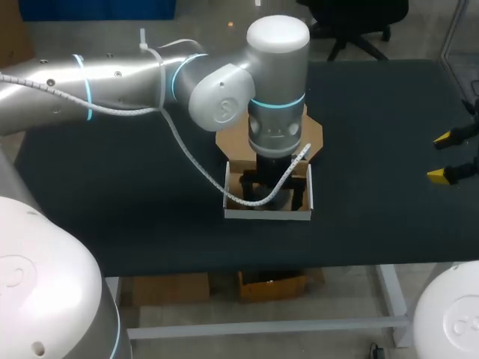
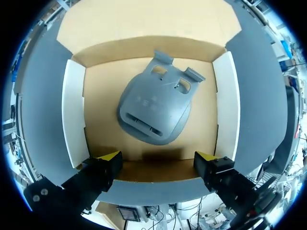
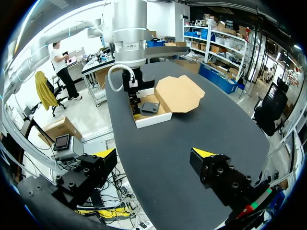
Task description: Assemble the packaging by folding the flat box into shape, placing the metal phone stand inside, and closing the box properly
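Observation:
The box point(image 1: 268, 213) stands folded into shape mid-table, with white walls and its brown lid point(image 1: 317, 140) lying open behind it. In the left wrist view the grey metal phone stand point(image 2: 153, 108) lies flat on the box's brown floor, between the white side walls point(image 2: 73, 115). My left gripper point(image 2: 157, 158) hangs open inside the box, just within its near wall, and holds nothing. In the head view the left arm hides most of the box's inside. My right gripper point(image 1: 447, 157) is open and empty at the table's right edge, far from the box point(image 3: 151, 115) and the open lid point(image 3: 178, 93).
The black table point(image 1: 112, 194) carries only the box. Bare surface lies to the left and right of it, and the table's front edge runs close below it.

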You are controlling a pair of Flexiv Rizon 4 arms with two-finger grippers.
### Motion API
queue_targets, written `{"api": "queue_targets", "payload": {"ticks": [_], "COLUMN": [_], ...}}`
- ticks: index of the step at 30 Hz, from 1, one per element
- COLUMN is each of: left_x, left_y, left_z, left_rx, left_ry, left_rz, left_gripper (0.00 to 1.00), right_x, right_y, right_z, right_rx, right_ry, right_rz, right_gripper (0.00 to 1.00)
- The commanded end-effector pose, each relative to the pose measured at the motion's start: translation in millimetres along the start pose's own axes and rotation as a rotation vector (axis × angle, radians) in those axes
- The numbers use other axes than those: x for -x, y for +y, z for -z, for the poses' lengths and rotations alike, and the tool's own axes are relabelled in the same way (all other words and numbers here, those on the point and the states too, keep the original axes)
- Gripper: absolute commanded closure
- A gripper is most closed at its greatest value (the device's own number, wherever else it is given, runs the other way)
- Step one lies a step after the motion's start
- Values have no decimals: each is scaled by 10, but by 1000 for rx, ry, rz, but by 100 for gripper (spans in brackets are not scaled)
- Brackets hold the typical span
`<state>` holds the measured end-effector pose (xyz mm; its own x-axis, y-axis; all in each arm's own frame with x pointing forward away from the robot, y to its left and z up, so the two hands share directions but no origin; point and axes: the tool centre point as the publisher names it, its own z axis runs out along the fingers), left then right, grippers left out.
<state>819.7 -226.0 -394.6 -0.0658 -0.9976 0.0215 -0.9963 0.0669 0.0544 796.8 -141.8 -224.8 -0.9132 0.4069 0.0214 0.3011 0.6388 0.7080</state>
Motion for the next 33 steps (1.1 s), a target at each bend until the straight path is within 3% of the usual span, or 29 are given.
{"api": "queue_targets", "payload": {"ticks": [1, 24, 33], "left_x": [-9, -70, -78], "left_y": [87, 512, 481], "left_z": [-11, -51, -29], "left_rx": [-6, -1, -36], "left_ry": [-1, -19, -25], "left_rz": [7, 61, 86], "left_gripper": [0, 0, 0], "right_x": [-2, -2, -2], "right_y": [1, 1, 1], "right_z": [18, 18, 18], "right_rx": [2, 2, 2], "right_ry": [3, 3, 3], "right_rz": [1, 1, 1], "right_gripper": [0, 0, 0]}}
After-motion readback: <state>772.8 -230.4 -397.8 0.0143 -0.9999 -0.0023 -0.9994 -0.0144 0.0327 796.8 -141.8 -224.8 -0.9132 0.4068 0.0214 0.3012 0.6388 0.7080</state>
